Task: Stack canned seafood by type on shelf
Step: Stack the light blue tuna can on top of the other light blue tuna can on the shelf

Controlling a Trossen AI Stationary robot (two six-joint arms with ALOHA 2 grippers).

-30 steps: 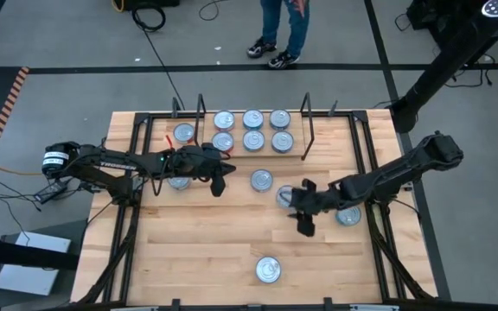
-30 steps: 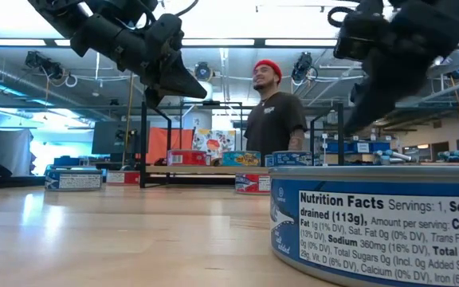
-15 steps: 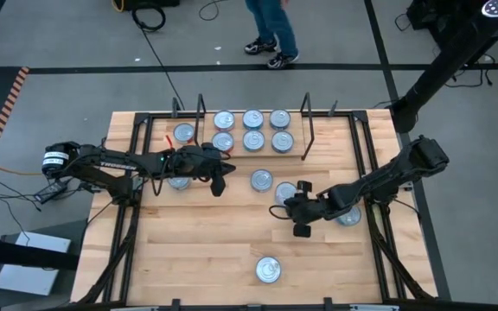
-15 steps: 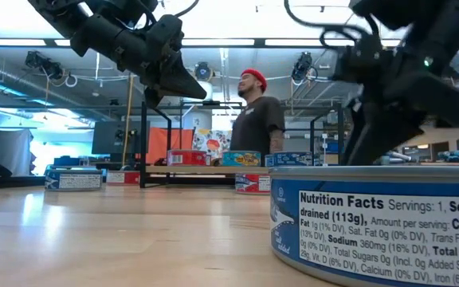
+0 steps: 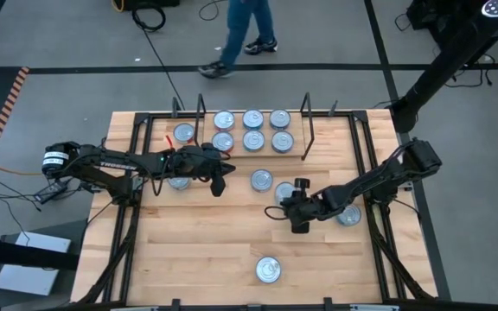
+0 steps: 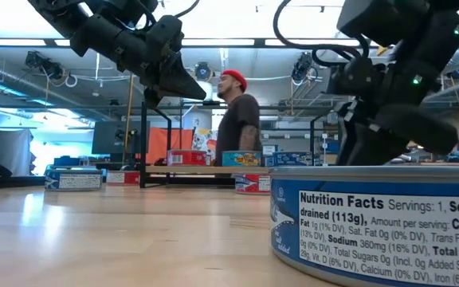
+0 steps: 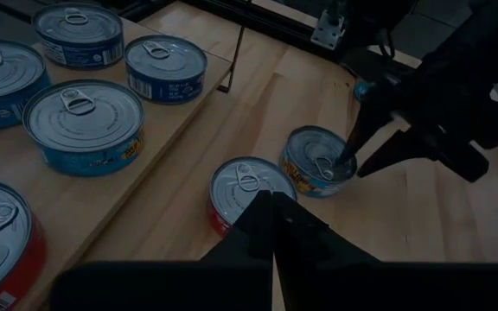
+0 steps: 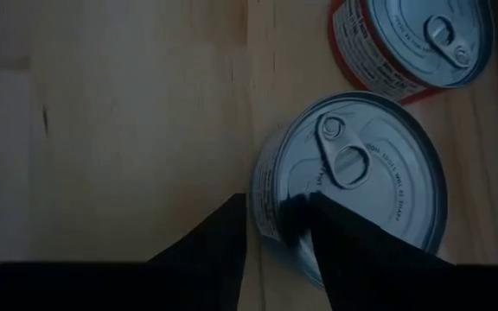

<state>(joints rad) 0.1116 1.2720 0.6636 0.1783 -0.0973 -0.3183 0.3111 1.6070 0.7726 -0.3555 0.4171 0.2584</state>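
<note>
Canned seafood [image 5: 252, 130], mid-sort: a blue-labelled tin [image 8: 353, 173] lies flat on the tabletop [image 5: 197, 250], just in front of the shelf [image 5: 238, 130] and close beside a red-labelled tin [image 8: 413, 43]. My right gripper [image 8: 275, 207] is down over its near edge. My fingers are parted astride the rim, one outside the wall and one over the lid, with bare lid showing between, so I judge nothing is pinched yet. My left gripper [image 5: 219, 183] hangs clenched and empty above the table near the shelf's left end frame.

To do this well, I should seat the rim deep between the pads and squeeze evenly. I'd then lift straight up and keep the tin level, so the thin edge doesn't slip and the red neighbour isn't knocked. After that it goes over to the blue tins.

From above I count twelve tins:
- six on the board between the two wire frames, in two rows of three
- one just outside the left frame
- five on the tabletop, three of them partly under my arms

Most side labels are hidden from above, so I cannot count them by colour.
</note>
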